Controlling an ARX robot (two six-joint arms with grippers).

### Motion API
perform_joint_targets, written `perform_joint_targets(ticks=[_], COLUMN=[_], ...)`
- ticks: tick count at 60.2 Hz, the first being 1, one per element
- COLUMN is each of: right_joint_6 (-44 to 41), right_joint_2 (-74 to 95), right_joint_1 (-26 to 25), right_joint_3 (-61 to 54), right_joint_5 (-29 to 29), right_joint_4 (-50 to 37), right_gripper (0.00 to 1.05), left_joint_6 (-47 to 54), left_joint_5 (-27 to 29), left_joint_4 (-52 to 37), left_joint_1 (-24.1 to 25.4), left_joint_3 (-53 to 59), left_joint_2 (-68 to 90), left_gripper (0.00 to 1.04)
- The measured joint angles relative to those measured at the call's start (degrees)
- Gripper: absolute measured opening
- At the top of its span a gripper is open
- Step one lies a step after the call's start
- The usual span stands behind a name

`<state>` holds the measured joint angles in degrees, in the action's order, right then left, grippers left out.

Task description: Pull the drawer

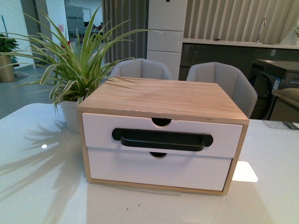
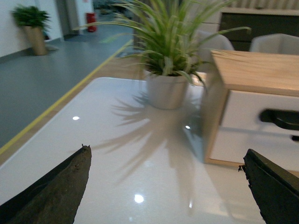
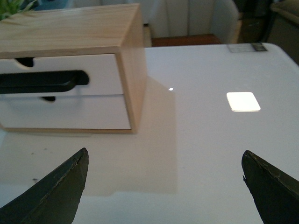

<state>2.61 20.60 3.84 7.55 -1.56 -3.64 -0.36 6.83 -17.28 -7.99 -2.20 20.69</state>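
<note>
Back from the table's (image 1: 37, 186) near edge, the drawer (image 1: 163, 125) sits shut, handle (image 1: 162, 139) facing the robot for reach. The left gripper (image 2: 166, 157) and right gripper (image 3: 164, 158) hover spread, empty.

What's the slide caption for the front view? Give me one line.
White drawer with black bar handle in a wooden cabinet, potted plant beside it.
</note>
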Motion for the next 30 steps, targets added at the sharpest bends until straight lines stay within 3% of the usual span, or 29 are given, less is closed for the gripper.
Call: perform_joint_targets(ticks=[7, 11, 22, 30], right_joint_6=[-4.22, -7.82, -19.47, -27.19], right_joint_2=[14.16, 22.03, 40.3, 47.12], right_joint_1=[0.92, 2.25, 5.42, 7.39], right_joint_3=[7.65, 12.37, 24.41, 31.26], right_joint_5=[3.45, 6.54, 10.03, 12.98], right_joint_4=[-2.56, -1.18, 3.1, 7.45], right_gripper=[0.96, 0.96, 0.96, 0.96], left_joint_6=[5.51, 8.98, 25.03, 35.69], left_joint_5=[-8.79, -13.88, -25.83, -29.44], left_joint_4=[-11.8, -14.21, -9.2, -2.69], left_joint_1=[-1.84, -2.16, -4.96, -6.97], left_joint_3=[-4.85, -9.07, -21.0, -29.66], left_joint_2=[18.1, 27.65, 47.19, 54.71], left_gripper=[0.97, 0.97, 0.97, 0.97])
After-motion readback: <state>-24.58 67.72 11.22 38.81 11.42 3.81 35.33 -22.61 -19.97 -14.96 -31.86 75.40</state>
